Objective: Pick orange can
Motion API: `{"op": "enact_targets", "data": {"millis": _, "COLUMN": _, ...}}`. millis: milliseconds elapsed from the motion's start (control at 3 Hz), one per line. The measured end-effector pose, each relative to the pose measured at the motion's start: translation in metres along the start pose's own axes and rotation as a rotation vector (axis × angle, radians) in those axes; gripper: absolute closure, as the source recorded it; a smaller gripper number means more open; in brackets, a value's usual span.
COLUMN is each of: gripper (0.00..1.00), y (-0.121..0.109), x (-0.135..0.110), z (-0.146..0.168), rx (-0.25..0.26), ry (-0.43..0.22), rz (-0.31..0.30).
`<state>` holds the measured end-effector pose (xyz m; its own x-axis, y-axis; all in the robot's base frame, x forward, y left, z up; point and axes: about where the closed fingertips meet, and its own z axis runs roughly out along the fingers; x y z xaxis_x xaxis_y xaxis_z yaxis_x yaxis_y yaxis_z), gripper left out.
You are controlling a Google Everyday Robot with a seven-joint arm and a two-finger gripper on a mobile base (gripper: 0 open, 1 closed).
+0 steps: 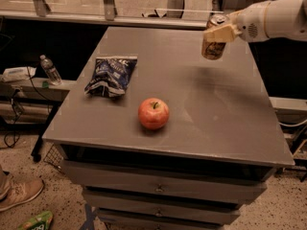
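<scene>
The orange can (pixel 213 47), golden-orange with a silver top and pale lettering, hangs tilted in the air above the far right part of the grey table (pixel 201 109). My gripper (pixel 220 31) comes in from the right on a white arm and is shut on the can near its top. A pale finger (pixel 221 33) lies across the can's front; the other finger is hidden behind it. A faint shadow lies on the table under the can.
A red apple (pixel 153 113) sits near the table's front middle. A dark blue snack bag (pixel 111 75) lies at the left. A water bottle (pixel 50 70) stands on a low shelf left of the table. Drawers run below the tabletop. A shoe (pixel 18 196) shows at bottom left.
</scene>
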<state>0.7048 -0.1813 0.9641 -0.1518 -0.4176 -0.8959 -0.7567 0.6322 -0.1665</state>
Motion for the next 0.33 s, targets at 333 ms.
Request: {"op": "enact_targets", "data": {"millis": 333, "gripper": 1.00, "y": 0.0002, "x": 0.0001, "z": 0.0005, "rx": -0.001, "ry": 0.000, "rz": -0.002}}
